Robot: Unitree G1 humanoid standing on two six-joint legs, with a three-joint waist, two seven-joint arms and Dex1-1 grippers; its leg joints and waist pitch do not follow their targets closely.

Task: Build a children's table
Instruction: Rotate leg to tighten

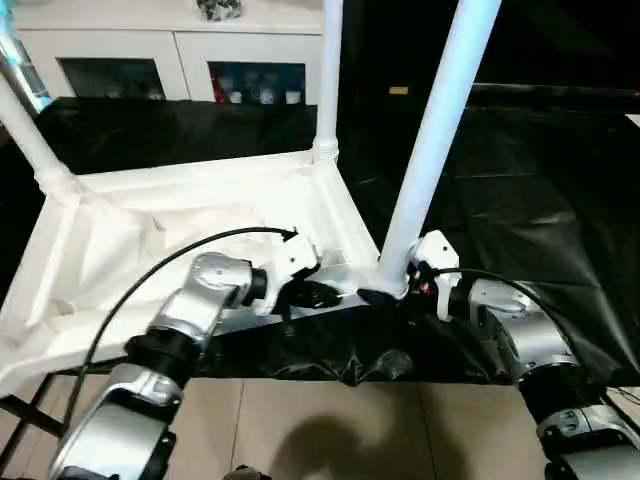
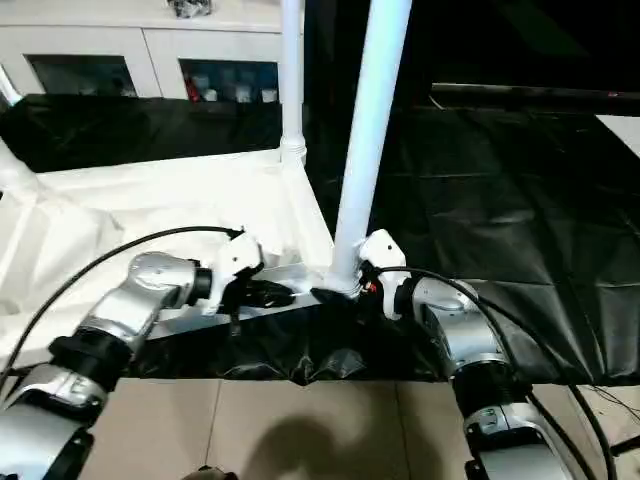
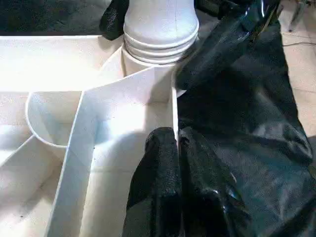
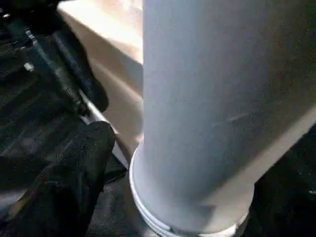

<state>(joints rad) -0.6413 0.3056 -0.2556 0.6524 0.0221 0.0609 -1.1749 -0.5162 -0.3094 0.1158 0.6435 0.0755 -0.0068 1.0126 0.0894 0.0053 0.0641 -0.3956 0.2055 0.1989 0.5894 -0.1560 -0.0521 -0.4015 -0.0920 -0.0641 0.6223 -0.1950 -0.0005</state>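
- Left eye view: children's table (image 1: 150, 235) lying upside down on black sheeting (image 1: 520, 200), ribbed underside facing up, white cabinet (image 1: 170, 50) with glass doors behind.
- Three legs standing up from corner sockets: far leg (image 1: 328, 80), left leg (image 1: 25, 125), and near leg (image 1: 435, 140) at the corner closest to both arms.
- Step in hand, by the look of it: seating the near leg in its socket — collar rings at its foot already low against the socket rim in the left wrist view.
- Left tool (image 3: 175, 153) closed, fingers pinched on the thin upright edge wall of the top just beside that socket; looks like a steadying hold.
- Right tool (image 1: 418, 268) at the foot of the near leg, fingers spread wide, one black finger (image 4: 79, 163) beside the leg's base; no clamp on the leg to be seen.
- Next move, as a judgement: check the near leg is fully home, then look to the fourth corner — that corner lies outside the pictures, so cannot tell whether its socket is filled.
- Calls for care: long leg, tall lever; a sideways knock could tip the top off the sheeting.
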